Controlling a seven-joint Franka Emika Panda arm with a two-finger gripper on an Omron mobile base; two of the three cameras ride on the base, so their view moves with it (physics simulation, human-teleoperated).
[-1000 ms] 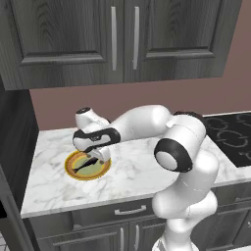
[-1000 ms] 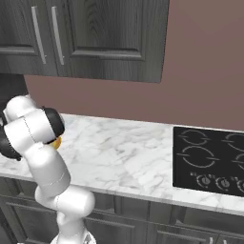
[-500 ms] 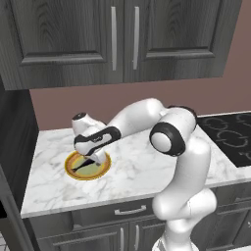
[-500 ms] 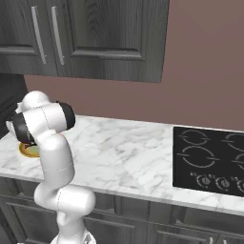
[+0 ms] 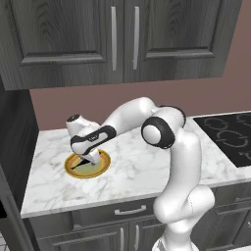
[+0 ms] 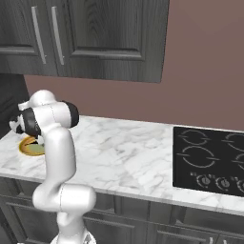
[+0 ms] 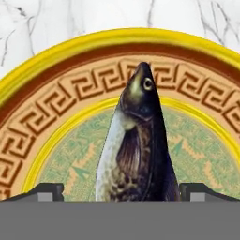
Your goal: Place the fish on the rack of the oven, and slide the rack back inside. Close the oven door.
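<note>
Yellow and round, the shiny plate [image 5: 87, 164] with the brown zigzag ring and green middle is sitting near the left end of the white marble worktop [image 5: 137, 166]. The small dark grey fish [image 7: 138, 140] with the silvery belly is lying on the middle of that plate. The robot's dark two-finger claw [image 7: 122, 191] is reaching down over it. Its tips are spread wide, one on each side of the fish, not squeezing it yet.

I think the job is only starting. The fish is not picked up yet. It must go on the oven rack, then the rack slides in, then the door shuts. The fish looks smooth, thin and slippery.
</note>
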